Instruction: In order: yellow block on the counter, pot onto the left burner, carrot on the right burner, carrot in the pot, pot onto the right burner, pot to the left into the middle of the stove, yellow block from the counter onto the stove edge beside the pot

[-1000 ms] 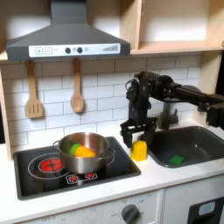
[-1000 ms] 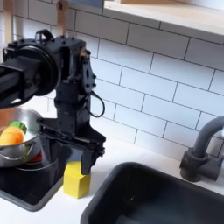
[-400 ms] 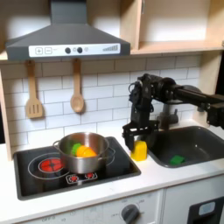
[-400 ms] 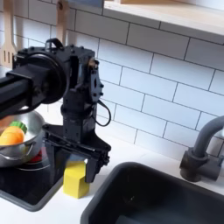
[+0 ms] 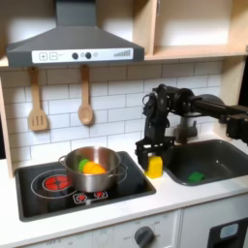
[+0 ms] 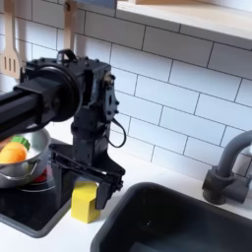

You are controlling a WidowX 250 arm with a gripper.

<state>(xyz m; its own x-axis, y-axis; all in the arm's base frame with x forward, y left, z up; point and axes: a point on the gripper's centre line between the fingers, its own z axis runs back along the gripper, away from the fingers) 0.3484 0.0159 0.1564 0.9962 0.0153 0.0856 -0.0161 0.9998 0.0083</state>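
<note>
**Gripper standing over one yellow block beside the stove**

In both exterior views one black arm is reaching down to the counter (image 5: 184, 199), and its gripper (image 5: 153, 153) is hanging just above the single yellow block (image 5: 154, 167). The jaws are spread apart, one on each side of the block's top; whether the fingers are touching it cannot be told.

In the first exterior view the block is standing upright at the centre right of the frame, on the strip of off-white counter between the stove (image 5: 116, 194) and the grey sink (image 5: 208, 160). In the second exterior view the yellow block (image 6: 86, 203) is sitting at the lower left of the frame, at the stove's (image 6: 25, 212) edge, with the gripper (image 6: 87, 177) directly over it; whether the block is resting on the rim or just off it cannot be told.

One steel pot (image 5: 108, 176) is sitting on the black cooktop at the lower centre left of the first exterior view. One orange carrot (image 5: 94, 169) is lying inside the pot with a green end beside it. In the second exterior view the pot (image 6: 22, 169) is showing at the left edge with the carrot (image 6: 12, 154) in it.

One red burner is showing on the stove, clear at the first exterior view's lower left, with two small red marks just in front of the pot. Two wooden utensils (image 5: 37, 102) are hanging on the tiled wall at the upper left. One small green piece (image 5: 197, 176) is lying in the sink. One grey faucet (image 6: 224, 172) is rising at the right of the second exterior view.
</note>
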